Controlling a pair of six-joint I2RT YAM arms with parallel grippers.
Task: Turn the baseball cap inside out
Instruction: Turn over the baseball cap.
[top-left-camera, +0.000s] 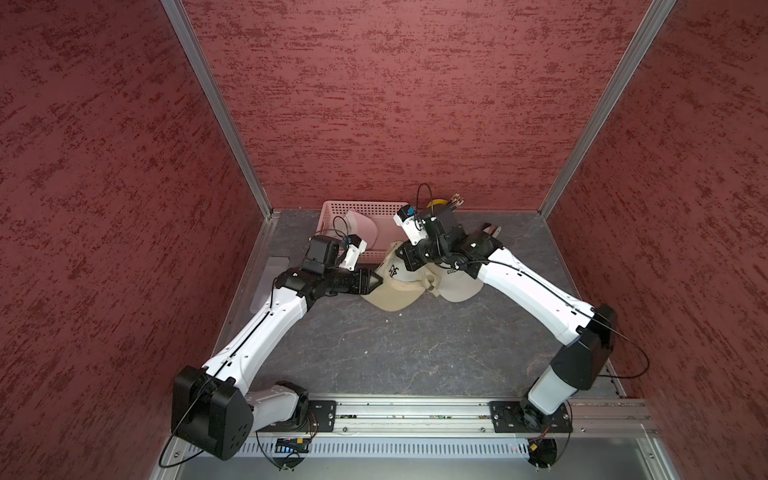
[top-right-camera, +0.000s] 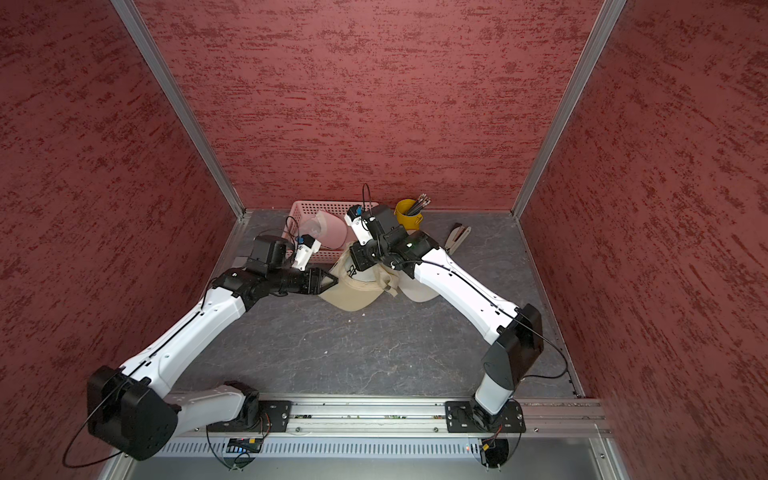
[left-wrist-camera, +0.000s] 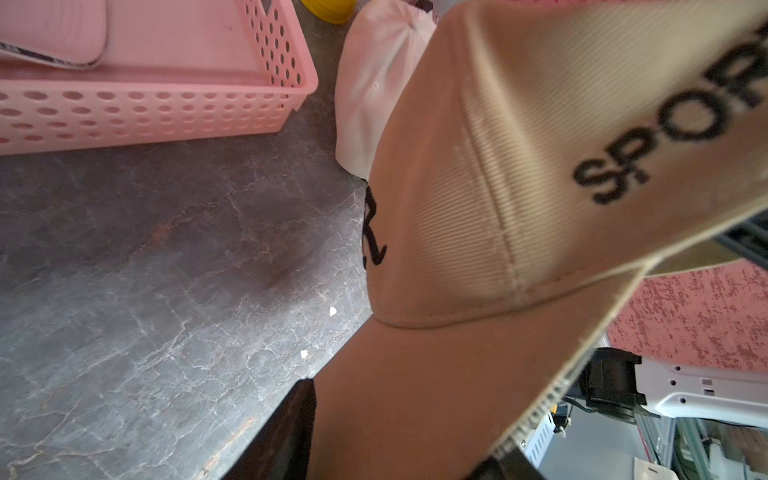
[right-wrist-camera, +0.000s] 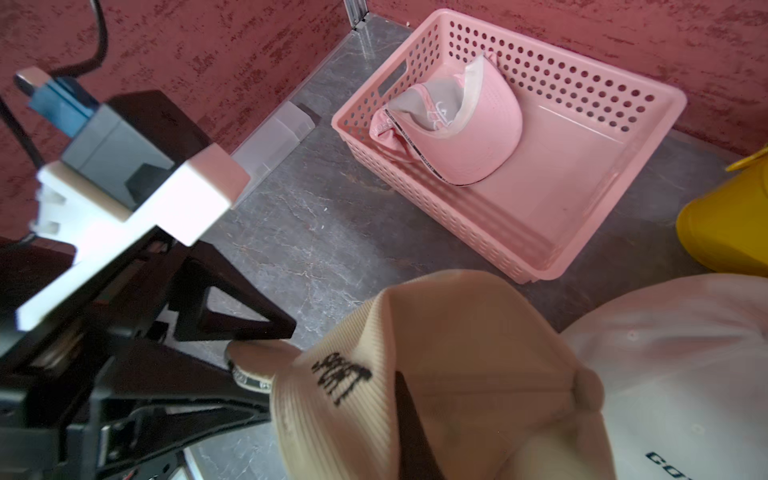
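Setting grips for the flip, I judge. Left gripper (top-left-camera: 376, 279), centre-left in a top view: jaws parted astride the rim of the beige baseball cap (top-left-camera: 395, 293). Cap is held up mid-frame above the grey table (top-left-camera: 374, 353), before the pink basket (top-left-camera: 332, 216), lettering outward, not yet inverted. Right gripper (right-wrist-camera: 404, 395): pinched shut on the crown. Next, left needs a firm bite on the rim so the crown can be pushed through.
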